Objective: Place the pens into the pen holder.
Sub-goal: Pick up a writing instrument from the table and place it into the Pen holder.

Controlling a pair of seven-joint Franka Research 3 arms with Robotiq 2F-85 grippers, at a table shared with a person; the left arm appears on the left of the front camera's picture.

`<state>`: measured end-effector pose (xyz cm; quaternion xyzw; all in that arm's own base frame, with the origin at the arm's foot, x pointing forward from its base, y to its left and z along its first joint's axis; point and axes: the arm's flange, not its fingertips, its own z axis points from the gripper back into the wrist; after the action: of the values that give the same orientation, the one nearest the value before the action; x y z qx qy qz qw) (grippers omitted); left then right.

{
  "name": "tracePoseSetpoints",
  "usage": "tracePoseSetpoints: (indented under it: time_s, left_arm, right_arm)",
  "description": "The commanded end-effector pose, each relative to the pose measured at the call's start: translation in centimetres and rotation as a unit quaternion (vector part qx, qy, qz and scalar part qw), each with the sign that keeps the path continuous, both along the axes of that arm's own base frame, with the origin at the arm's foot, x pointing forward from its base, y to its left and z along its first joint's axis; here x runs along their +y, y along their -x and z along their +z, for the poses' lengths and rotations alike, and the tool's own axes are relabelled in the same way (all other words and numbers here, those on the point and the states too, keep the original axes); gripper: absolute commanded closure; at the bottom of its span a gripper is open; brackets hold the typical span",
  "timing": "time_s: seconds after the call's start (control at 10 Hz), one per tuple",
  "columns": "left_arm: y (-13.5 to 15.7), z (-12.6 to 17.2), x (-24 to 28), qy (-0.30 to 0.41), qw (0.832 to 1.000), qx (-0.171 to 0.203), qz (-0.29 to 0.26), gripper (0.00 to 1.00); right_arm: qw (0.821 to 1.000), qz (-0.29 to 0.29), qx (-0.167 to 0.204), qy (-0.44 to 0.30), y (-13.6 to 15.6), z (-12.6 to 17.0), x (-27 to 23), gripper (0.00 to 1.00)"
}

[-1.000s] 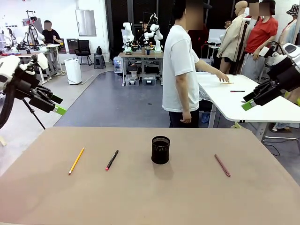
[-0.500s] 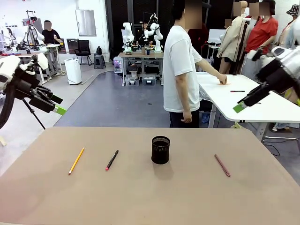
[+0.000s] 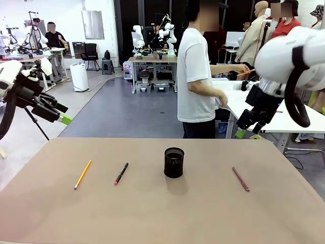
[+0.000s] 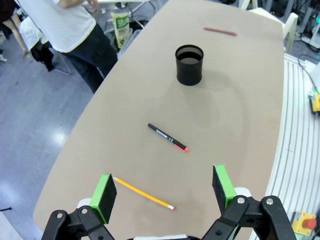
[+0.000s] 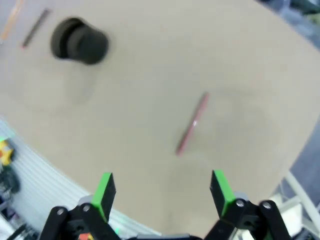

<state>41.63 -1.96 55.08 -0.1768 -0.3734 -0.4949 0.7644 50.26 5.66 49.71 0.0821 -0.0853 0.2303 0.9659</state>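
With jaws wide and empty, the right end effector (image 5: 162, 187) hangs well above the reddish-brown pen (image 5: 192, 124) lying on the tabletop (image 3: 203, 218) right of the pen holder (image 3: 173, 162), and should square its jaws across the pen's middle before lowering, while the left end effector (image 4: 165, 187), equally wide, hangs far left of the holder.

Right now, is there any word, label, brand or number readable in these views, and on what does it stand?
No text can be read.
black pen: pale print along the barrel, too small to read.
yellow-green bag: print too blurred to read.
pencil, reddish-brown pen, pen holder: no print can be made out.
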Motion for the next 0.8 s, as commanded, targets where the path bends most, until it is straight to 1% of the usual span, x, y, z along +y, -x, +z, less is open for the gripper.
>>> tracePoseSetpoints:
  time_s: [0.0, 0.1, 0.2, 0.3, 0.4, 0.5, 0.7]
  left_arm:
    - [0.0, 0.1, 0.1, 0.002, 1.000, -0.001, -0.002, 0.00]
    - [0.0, 0.1, 0.1, 0.002, 1.000, -0.001, -0.002, 0.00]
    - [0.0, 0.1, 0.1, 0.002, 1.000, -0.001, -0.002, 0.00]
    - [0.0, 0.1, 0.1, 0.002, 1.000, -0.001, -0.002, 0.00]
    - [0.0, 0.1, 0.1, 0.002, 1.000, -0.001, -0.002, 0.00]
    - [0.0, 0.1, 0.1, 0.002, 1.000, -0.001, -0.002, 0.00]
    - [0.0, 0.1, 0.1, 0.002, 1.000, -0.001, -0.002, 0.00]
  right_arm:
    - [0.998, -0.051, -0.005, 0.046, -1.3, -2.5, 0.1, 0.00]
    - [0.996, -0.069, 0.000, 0.053, -1.8, -4.2, -0.6, 0.00]
    - [0.996, -0.075, -0.002, 0.044, -2.2, -5.5, -1.4, 0.00]
    - [0.997, -0.071, -0.001, 0.008, -2.3, -6.8, -1.6, 0.00]
    - [0.997, -0.070, -0.027, 0.000, -1.8, -6.7, -2.1, 0.00]
    - [0.997, -0.063, 0.006, 0.034, -2.4, -6.3, -1.5, 0.00]
    - [0.997, -0.063, 0.006, 0.034, -2.4, -6.3, -1.5, 0.00]
